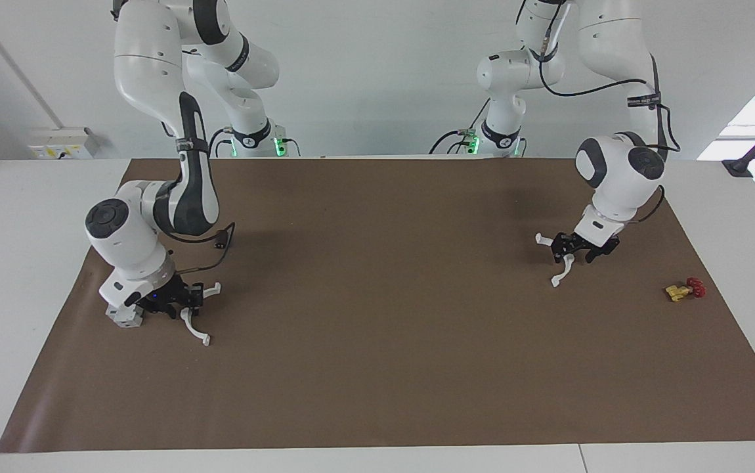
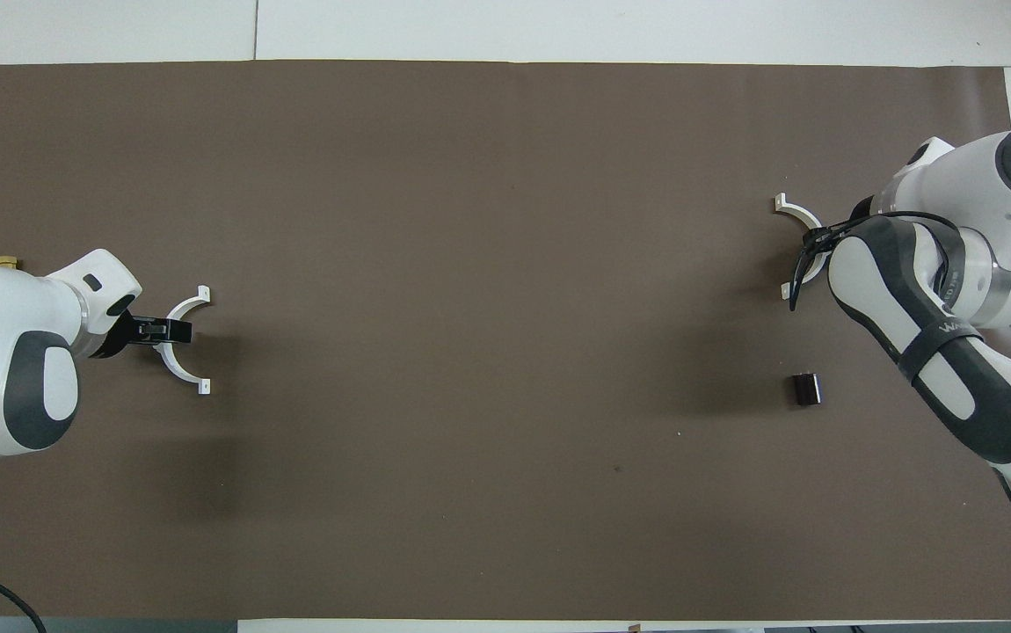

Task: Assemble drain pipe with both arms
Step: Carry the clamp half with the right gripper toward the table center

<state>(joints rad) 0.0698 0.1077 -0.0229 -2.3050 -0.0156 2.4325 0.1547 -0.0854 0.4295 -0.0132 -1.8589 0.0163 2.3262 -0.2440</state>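
Note:
The drain pipe lies as two separate white half-ring arcs on the brown mat. One arc (image 1: pixel 562 270) (image 2: pixel 180 367) is at the left arm's end of the table. My left gripper (image 1: pixel 573 255) (image 2: pixel 173 330) is low over its middle, open, a finger on each side of it. The other arc (image 1: pixel 196 332) (image 2: pixel 792 211) is at the right arm's end. My right gripper (image 1: pixel 180 305) is down over that arc's middle; in the overhead view the arm hides it.
A grey boxy block (image 1: pixel 121 316) sits right beside my right gripper, toward the mat's edge. A small yellow-and-red valve (image 1: pixel 683 289) lies near the mat's edge at the left arm's end. A small black object (image 1: pixel 221 243) (image 2: pixel 805 389) lies nearer to the robots than the right arm's arc.

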